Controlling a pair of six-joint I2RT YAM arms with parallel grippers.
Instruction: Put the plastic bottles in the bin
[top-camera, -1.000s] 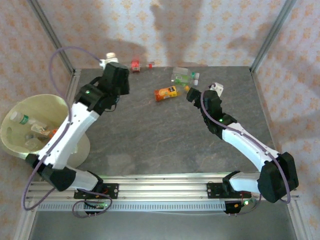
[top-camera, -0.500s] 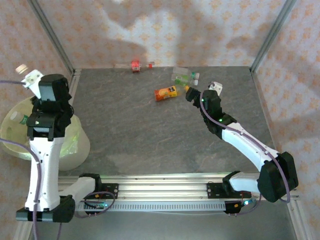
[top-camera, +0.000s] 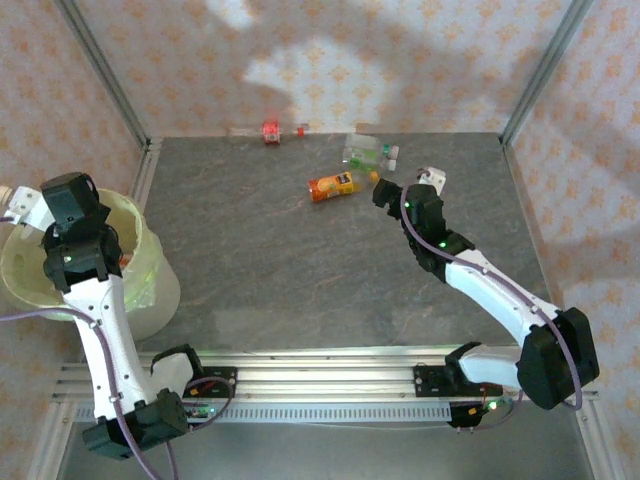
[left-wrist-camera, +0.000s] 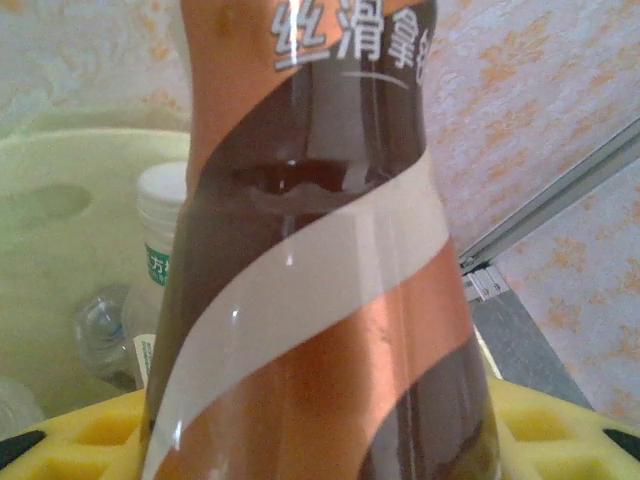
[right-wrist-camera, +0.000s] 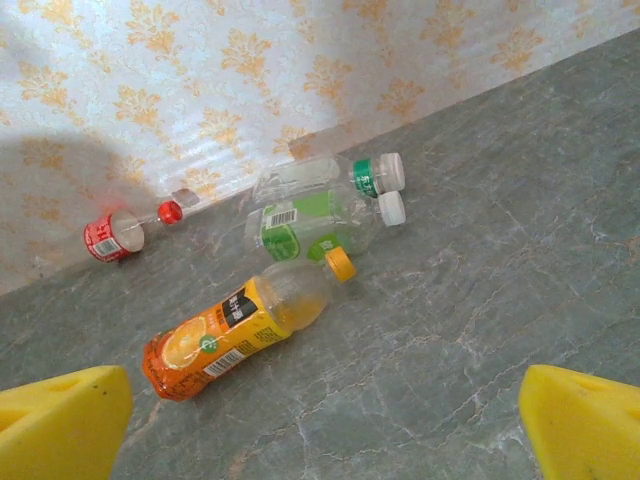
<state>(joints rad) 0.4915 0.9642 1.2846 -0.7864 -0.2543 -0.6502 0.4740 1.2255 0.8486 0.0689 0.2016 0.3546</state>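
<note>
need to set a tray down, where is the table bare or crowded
Bare: the wide table stretch between the bin and the right arm, plus the back right corner. Crowded: back middle, around the orange bottle, two green-labelled bottles and red-labelled bottle.

Left gripper clamped; right gripper wide, arm outstretched.
</note>
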